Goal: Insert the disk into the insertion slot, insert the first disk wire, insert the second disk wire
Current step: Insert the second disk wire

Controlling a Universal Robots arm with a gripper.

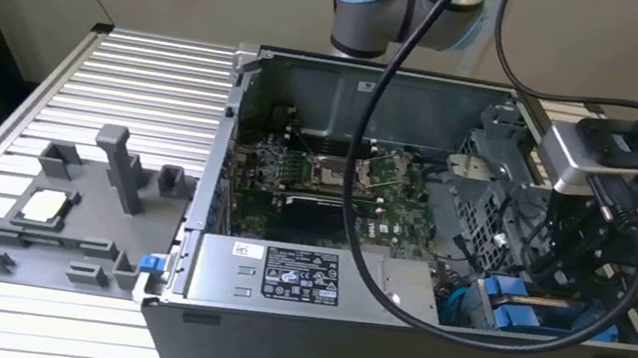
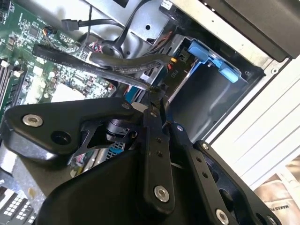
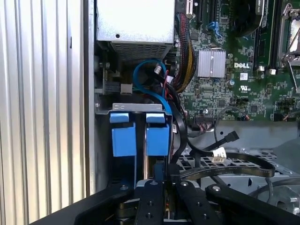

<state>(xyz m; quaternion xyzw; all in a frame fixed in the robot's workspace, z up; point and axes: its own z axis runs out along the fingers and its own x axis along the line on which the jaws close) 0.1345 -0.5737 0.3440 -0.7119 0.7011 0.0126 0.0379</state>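
Two blue carriers stand side by side in the grey metal drive cage (image 3: 102, 140) of the open computer case (image 1: 273, 340). The disk (image 3: 157, 137) sits in the insertion slot in line with my gripper, and the other carrier (image 3: 123, 135) is beside it. My gripper (image 3: 166, 185) hangs just above the disk's end with its fingers drawn close together. In the second wrist view the gripper (image 2: 153, 96) pinches the end of a flat black disk wire (image 2: 126, 64) beside the grey bay (image 2: 206, 105). A blue carrier tab (image 2: 211, 58) shows at the bay's mouth.
The motherboard (image 1: 330, 190) fills the case floor, with the silver power supply box (image 1: 294, 278) at the front. Blue and black cables (image 3: 154, 84) loop above the carriers. A grey fixture (image 1: 65, 229) sits on the slatted table at the exterior view's left. The arm's wrist (image 1: 616, 172) overhangs the cage.
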